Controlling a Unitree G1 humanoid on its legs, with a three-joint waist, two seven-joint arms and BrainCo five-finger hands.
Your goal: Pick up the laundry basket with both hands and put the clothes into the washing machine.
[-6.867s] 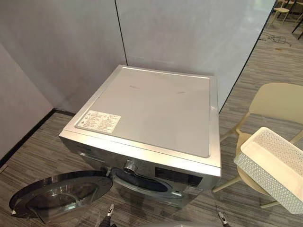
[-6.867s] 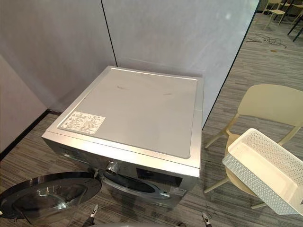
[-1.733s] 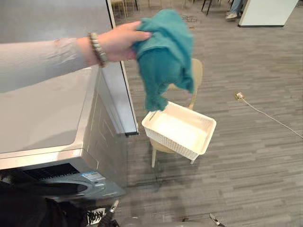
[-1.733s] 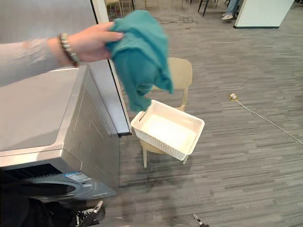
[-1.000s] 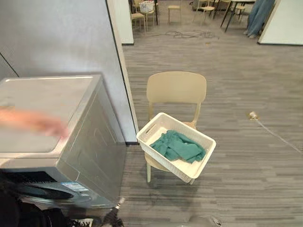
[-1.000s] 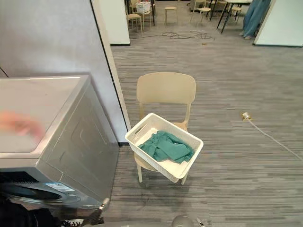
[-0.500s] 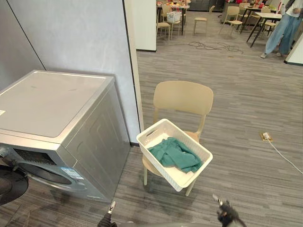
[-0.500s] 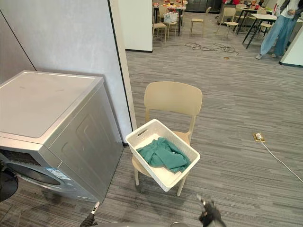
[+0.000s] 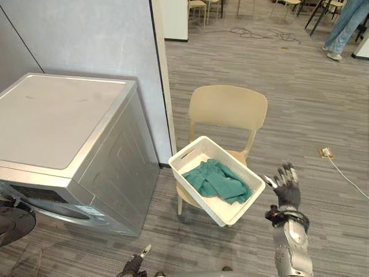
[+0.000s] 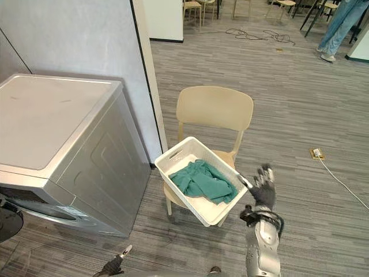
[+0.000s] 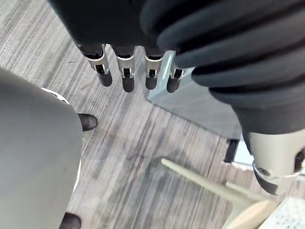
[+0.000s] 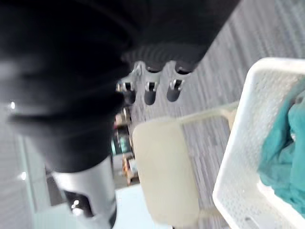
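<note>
A white perforated laundry basket [image 9: 228, 212] sits tilted on the seat of a beige chair [image 9: 228, 107]. A crumpled teal cloth [image 9: 218, 180] lies inside it. My right hand [image 9: 285, 186] is raised just right of the basket's near corner, fingers spread and straight, touching nothing. Its wrist view looks past the fingers [image 12: 150, 90] at the basket [image 12: 238, 143] and the cloth [image 12: 286, 157]. My left hand [image 9: 134, 265] hangs low near the floor in front of the washer; its fingers [image 11: 124, 71] are straight and hold nothing.
A silver front-loading washing machine [image 9: 57, 121] stands to the left of the chair, with its round dark door [image 9: 12, 222] swung open at the lower left. A grey partition wall [image 9: 86, 34] rises behind it. A floor socket with a cable [image 9: 326, 153] lies to the right. A person's legs [image 9: 346, 23] show far back.
A person's hand dropped the teal cloth into the empty basket and withdrew. The camera has swung towards the chair. My right hand has risen beside the basket.
</note>
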